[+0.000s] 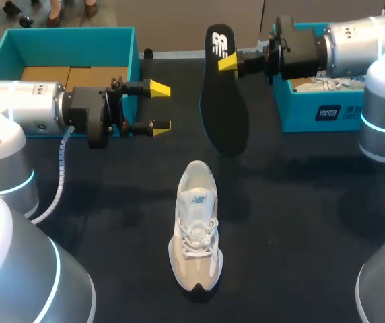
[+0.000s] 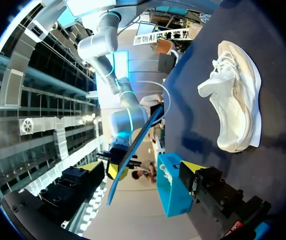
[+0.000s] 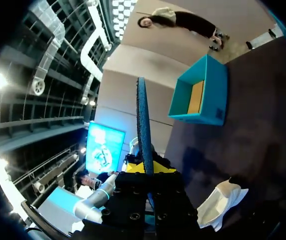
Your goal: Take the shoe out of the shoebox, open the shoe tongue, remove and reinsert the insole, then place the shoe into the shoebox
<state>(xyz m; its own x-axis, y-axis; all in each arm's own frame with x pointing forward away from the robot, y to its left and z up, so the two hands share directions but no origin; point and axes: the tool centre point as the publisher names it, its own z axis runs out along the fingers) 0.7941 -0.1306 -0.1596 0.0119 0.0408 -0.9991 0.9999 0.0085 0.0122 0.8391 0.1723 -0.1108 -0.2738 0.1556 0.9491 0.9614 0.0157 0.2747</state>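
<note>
A white and beige shoe [image 1: 196, 232] [image 3: 220, 200] lies on the dark table, toe pointing toward me; the left wrist view shows it on its side [image 2: 235, 95], and the right wrist view shows it below the gripper. My right gripper [image 1: 227, 62] is shut on the far end of a black insole [image 1: 225, 114], which is held roughly flat above the table. The right wrist view has the insole [image 3: 143, 125] edge-on between its own yellow tips [image 3: 145, 167]. My left gripper [image 1: 159, 106] stands open and empty, left of the insole and apart from it; in its own view [image 2: 140, 167] the insole [image 2: 133, 150] is ahead.
An open teal shoebox [image 1: 68, 47] with a cardboard floor stands at the back left, behind my left arm. A second teal box [image 1: 313, 111] with something white in it sits at the back right, under my right arm.
</note>
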